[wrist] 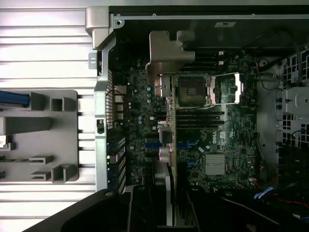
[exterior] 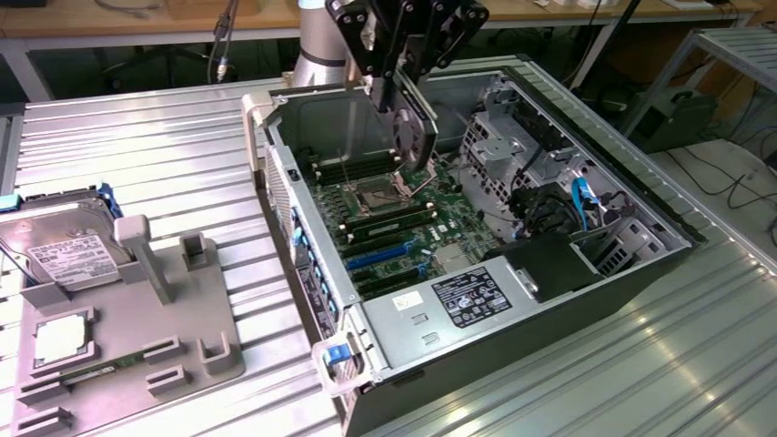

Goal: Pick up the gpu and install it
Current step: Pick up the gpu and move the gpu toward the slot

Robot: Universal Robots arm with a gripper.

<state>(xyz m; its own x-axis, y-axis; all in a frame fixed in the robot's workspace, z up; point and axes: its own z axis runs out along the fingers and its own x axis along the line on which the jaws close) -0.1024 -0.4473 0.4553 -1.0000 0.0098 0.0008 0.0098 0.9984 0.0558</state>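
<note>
The gpu (exterior: 414, 132), a slim black card, hangs on edge over the open computer case (exterior: 631, 264), above the motherboard (exterior: 388, 228) near the open processor socket (exterior: 374, 195). My gripper (exterior: 407, 73) is shut on its upper edge. In the wrist view the gpu (wrist: 171, 145) appears edge-on, its silver end bracket (wrist: 166, 48) toward the case's rear wall, and it crosses the board beside the socket (wrist: 192, 90). The blue expansion slots (exterior: 382, 259) lie lower on the board, apart from the card.
A grey parts fixture (exterior: 158, 309) stands on the ribbed metal table at the exterior view's left, holding a silver hard drive (exterior: 67, 255) and a small square chip (exterior: 61, 339). Inside the case are the power supply (exterior: 468, 296), drive cage (exterior: 510, 137) and loose cables (exterior: 583, 205).
</note>
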